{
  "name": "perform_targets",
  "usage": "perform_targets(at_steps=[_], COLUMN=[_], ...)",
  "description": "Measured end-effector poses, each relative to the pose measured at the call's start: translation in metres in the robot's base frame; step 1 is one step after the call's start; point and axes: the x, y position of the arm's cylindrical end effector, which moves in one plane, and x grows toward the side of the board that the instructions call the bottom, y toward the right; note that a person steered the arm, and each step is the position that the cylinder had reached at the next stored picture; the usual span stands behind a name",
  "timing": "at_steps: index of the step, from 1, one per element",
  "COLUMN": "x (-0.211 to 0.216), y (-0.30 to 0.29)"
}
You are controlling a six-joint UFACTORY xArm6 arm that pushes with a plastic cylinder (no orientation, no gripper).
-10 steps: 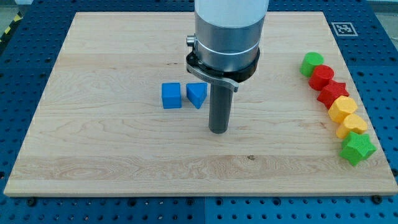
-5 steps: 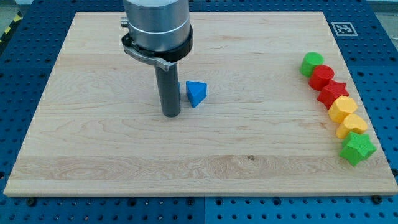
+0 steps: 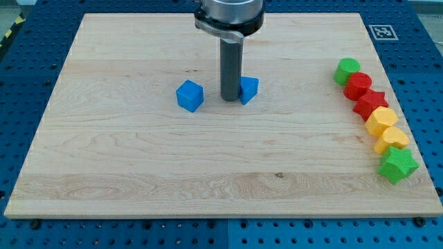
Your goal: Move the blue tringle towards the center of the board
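Note:
The blue triangle (image 3: 248,89) lies on the wooden board (image 3: 138,166), a little above the board's middle and partly hidden by the rod. My tip (image 3: 230,99) stands right at the triangle's left side, touching it or nearly so. A blue cube (image 3: 190,95) sits to the left of the tip, with a gap between them.
Along the view's right edge a column of blocks runs downward: a green round block (image 3: 347,70), a red round block (image 3: 358,86), a red star (image 3: 370,103), two yellow blocks (image 3: 381,121) (image 3: 392,139) and a green star (image 3: 397,164). A fiducial marker (image 3: 381,32) sits at the top right corner.
My tip has moved from in front of the blue cube to between the two blue blocks. The triangle has slid right and slightly up; the cube has turned and shifted a little.

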Motion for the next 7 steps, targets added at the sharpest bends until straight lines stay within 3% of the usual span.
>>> perform_targets(at_steps=[2,5,7], x=[-0.034,-0.034,0.003], y=[0.011,0.047,-0.003])
